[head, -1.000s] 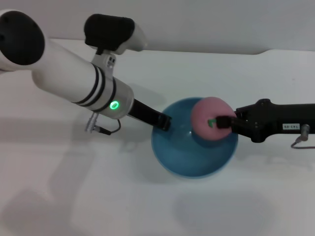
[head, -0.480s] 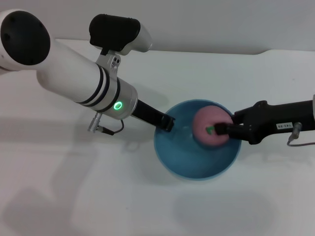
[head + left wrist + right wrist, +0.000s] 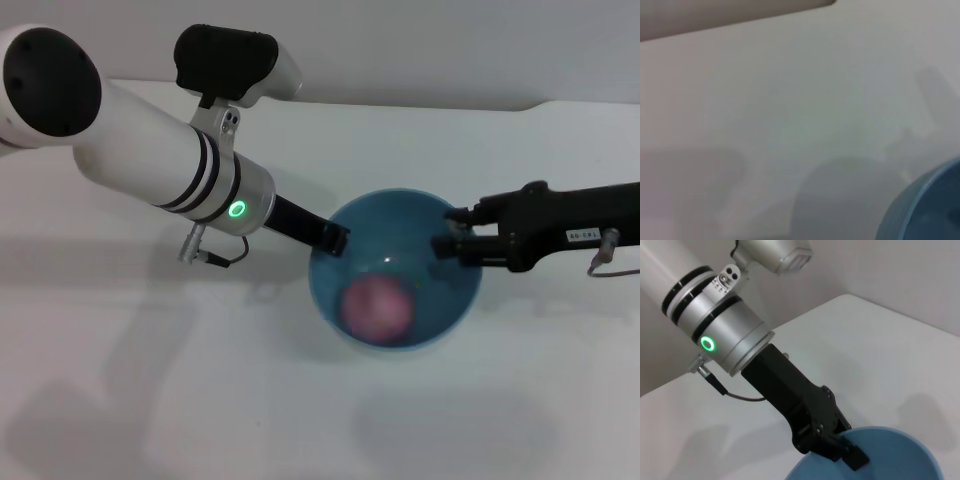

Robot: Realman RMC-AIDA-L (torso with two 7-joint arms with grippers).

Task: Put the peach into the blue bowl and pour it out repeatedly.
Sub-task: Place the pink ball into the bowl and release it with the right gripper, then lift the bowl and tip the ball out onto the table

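The light-blue bowl [image 3: 440, 318] stands on the white table at centre right. The pink peach [image 3: 378, 308] lies inside it, low in the near part, and looks blurred. My left gripper [image 3: 335, 240] is shut on the bowl's left rim; the right wrist view also shows this gripper [image 3: 850, 456] clamped on the bowl [image 3: 895, 457]. My right gripper [image 3: 450, 230] is open and empty just over the bowl's right rim, apart from the peach. The left wrist view shows only an edge of the bowl [image 3: 920, 205] and the table.
The white table [image 3: 200, 400] stretches all round the bowl, with a pale wall and a table edge at the back [image 3: 560, 103]. My left arm's white forearm [image 3: 150, 160] reaches in from the upper left. A small cable [image 3: 215, 262] hangs under it.
My right gripper has opened and let the peach go. The peach has dropped from the fingers into the bowl's bottom. The right gripper has drawn back slightly to the rim.
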